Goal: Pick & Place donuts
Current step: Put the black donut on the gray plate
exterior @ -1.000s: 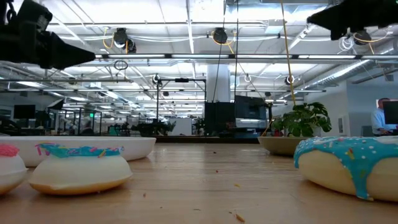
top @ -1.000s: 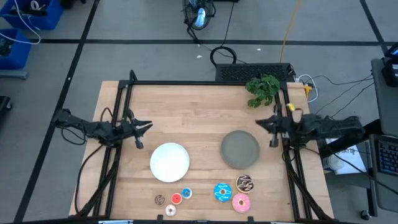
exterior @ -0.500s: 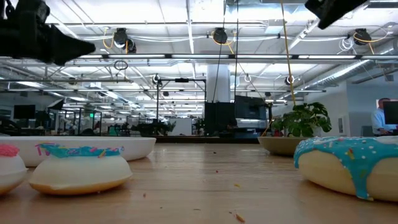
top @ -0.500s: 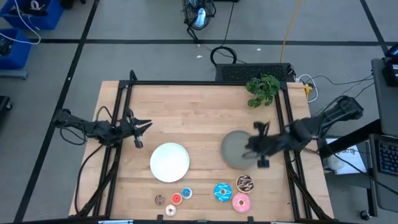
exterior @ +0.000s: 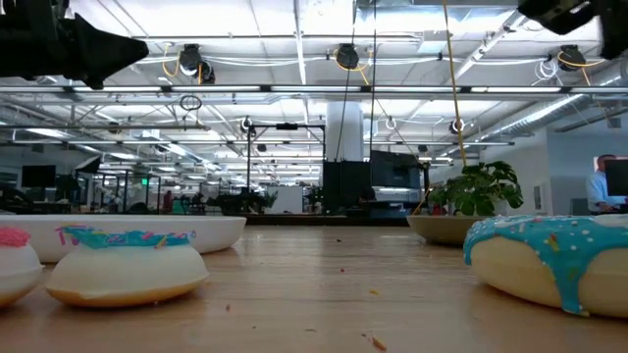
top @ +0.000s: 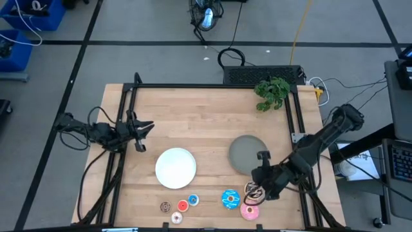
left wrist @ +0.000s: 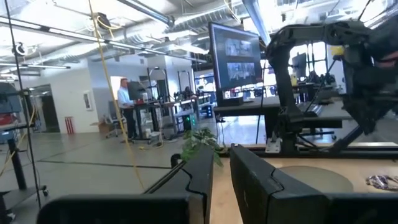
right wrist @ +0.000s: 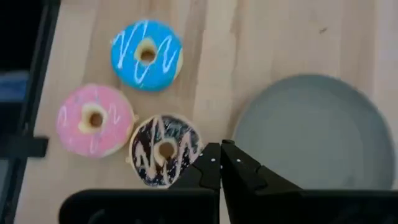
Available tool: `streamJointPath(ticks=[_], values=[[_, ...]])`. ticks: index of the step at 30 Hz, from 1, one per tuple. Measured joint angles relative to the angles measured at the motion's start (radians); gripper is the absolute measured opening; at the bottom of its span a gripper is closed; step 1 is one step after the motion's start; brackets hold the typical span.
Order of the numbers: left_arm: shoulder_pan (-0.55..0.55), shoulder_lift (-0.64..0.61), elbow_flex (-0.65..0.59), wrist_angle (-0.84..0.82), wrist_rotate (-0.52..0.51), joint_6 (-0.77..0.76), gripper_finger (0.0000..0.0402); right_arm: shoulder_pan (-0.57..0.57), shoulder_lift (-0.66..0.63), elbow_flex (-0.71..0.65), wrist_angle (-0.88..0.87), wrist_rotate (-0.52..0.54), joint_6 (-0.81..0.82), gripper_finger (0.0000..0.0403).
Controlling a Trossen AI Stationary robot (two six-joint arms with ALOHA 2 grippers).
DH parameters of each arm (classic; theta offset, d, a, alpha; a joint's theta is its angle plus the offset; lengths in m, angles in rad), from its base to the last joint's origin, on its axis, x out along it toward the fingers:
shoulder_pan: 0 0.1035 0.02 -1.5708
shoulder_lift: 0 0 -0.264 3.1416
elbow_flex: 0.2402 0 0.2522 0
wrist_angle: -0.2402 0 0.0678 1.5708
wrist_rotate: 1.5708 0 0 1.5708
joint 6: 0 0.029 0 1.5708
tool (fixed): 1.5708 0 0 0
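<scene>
High view: wooden tabletop [top: 206, 116] w/ black frame rails. Seven toy ring donuts sit along the near edge. Larger three clustered at right: blue-iced donut w/ white squiggles [top: 230, 199], pink-iced donut [top: 249, 210], and dark brown donut w/ white drizzle [top: 252, 191], the last partly under the right tool [top: 257, 190]. Tinier four to the left: small brown ring [top: 165, 207], small red ring [top: 182, 206], small blue ring [top: 193, 200], small whitish-pink ring [top: 176, 218]. Round white plate [top: 176, 167] and round grey plate [top: 248, 154] lie mid-table, both bare. Green leafy plant sprig [top: 272, 92] at far right corner. Left tool [top: 144, 129] hangs at the left rail, well apart from the donuts.

Low view: big blue-iced donut at right edge, a small blue-iced ring at left, pale underside showing; white plate rim behind it. Dark arm parts at top corners only.

Left wrist view: left tool's two dark fingers [left wrist: 198, 177] stand close, a narrow gap between them, holding nothing. Grey plate and right arm beyond; a person at a far desk.

Right wrist view: right tool fingertips [right wrist: 211, 163] pressed together, closed on nothing, just beside the dark brown donut's rim; pink one touches it, blue one near, grey plate on the other side.

No readable writing or labels anywhere.
</scene>
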Motion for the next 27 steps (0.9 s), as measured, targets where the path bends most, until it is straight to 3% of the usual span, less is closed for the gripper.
streamJointPath(ticks=[6, 18, 25, 27], values=[[0.0, 0.0, 0.0, -0.001, 0.001, -0.01, 0.0063, 0.004, 0.056, 0.0, 0.016, -0.057, 0.059, 0.0025], [0.0, 0.0, 0.0, -0.002, 0.001, 0.002, 0.0063, 0.001, 0.124, 0.0, 0.077, -0.057, -0.085, 0.0195], [0.0, 0.0, 0.0, -0.003, 0.001, 0.01, 0.0063, -0.002, 0.121, 0.0, 0.084, -0.063, -0.102, 0.021], [0.0, 0.0, 0.0, -0.003, 0.002, 0.016, 0.0063, -0.009, 0.12, 0.0, 0.084, -0.105, -0.095, 0.021]])
